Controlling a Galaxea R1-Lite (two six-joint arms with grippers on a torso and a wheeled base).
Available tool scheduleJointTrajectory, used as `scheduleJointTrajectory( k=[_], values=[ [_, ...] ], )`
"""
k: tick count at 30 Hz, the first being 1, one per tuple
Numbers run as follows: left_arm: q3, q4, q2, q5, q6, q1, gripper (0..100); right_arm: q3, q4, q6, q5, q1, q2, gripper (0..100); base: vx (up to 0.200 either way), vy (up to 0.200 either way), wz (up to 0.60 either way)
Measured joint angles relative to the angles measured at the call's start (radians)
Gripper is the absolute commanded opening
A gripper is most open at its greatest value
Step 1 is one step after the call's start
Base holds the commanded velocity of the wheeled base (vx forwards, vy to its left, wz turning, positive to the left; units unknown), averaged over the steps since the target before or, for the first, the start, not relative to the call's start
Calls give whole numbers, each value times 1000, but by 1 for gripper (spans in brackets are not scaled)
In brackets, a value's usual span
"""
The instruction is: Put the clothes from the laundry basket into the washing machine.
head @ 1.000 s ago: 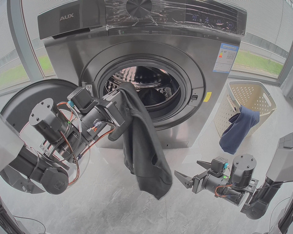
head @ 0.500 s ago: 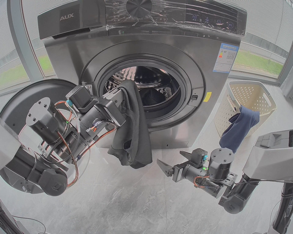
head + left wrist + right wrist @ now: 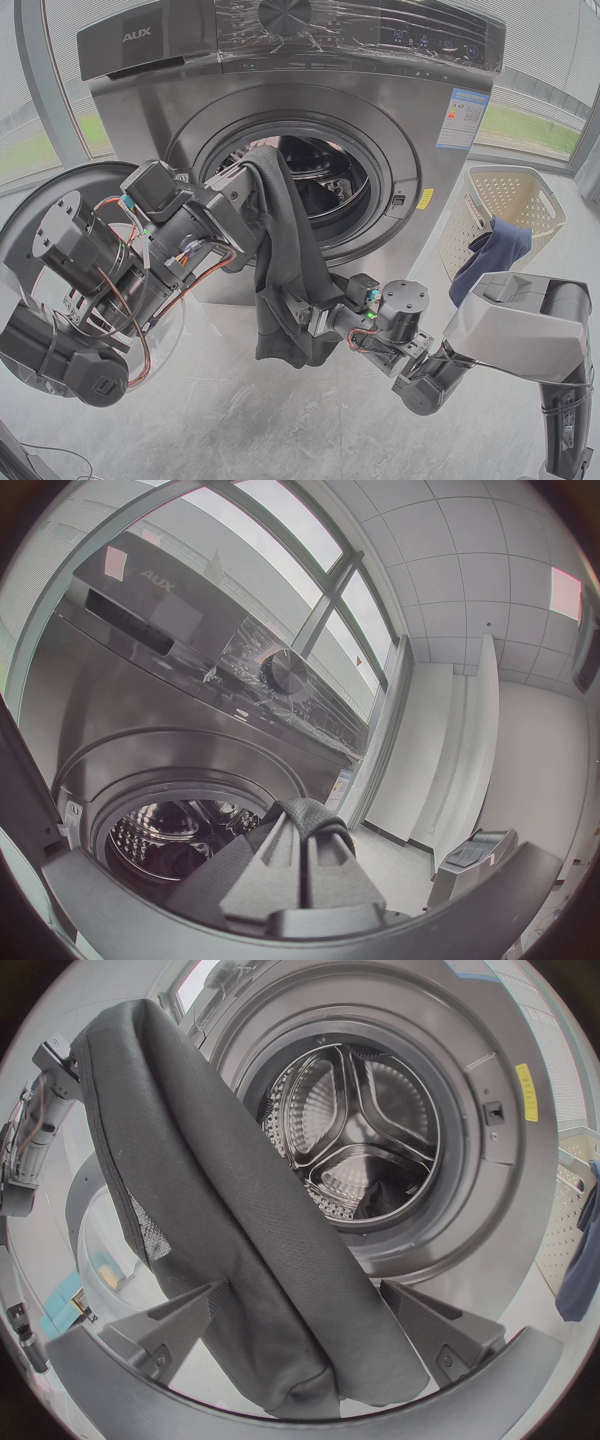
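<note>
Holds the dark garment (image 3: pixel 287 250) in the left tool (image 3: pixel 305 830), fingers pressed together on a fold, at the left edge of the washing machine (image 3: pixel 400 125) mouth, with most of the cloth hanging outside toward the floor. Brackets that hanging part with the right tool (image 3: pixel 300 1310), fingers apart, cloth between them but not clamped. Risks, likely, a tail left draped over the door lip or sliding to the floor if the left lets go before the bulk is pushed in; risks a snag if the right closes on one loose layer only. Has one dark item (image 3: pixel 387 1194) lying in the drum (image 3: pixel 312 1104). Has, on the floor at the right, the laundry basket (image 3: pixel 531 200) with a blue garment (image 3: pixel 494 256) draped over its rim.
</note>
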Motion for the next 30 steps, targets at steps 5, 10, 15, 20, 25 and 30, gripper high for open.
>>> scheduleJointTrajectory(
  k=[5, 10, 15, 20, 25, 30],
  values=[
    [0, 0, -14, 0, 0, -13, 0, -109, 27, -11, 1, 4, 49, 100, 0, 0, 0],
    [1, 0, -23, 1, 0, -28, 0, -187, 54, -14, 0, 0, 75, 100, 0, 0, 0],
    [1, 0, -29, 0, 0, -36, 0, -267, 76, -22, 0, -12, 103, 100, 0, 0, 0],
    [1, 0, -45, -2, -1, -38, 0, -319, 84, -27, 0, -18, 136, 100, 0, 0, 0],
    [1, 0, -50, -1, -1, -38, 0, -347, 84, -28, -2, -14, 154, 0, 0, 0, 0],
    [3, 12, -49, 3, 0, -11, 0, -349, 76, -25, -6, -22, 154, 0, 0, 0, 0]
  ],
)
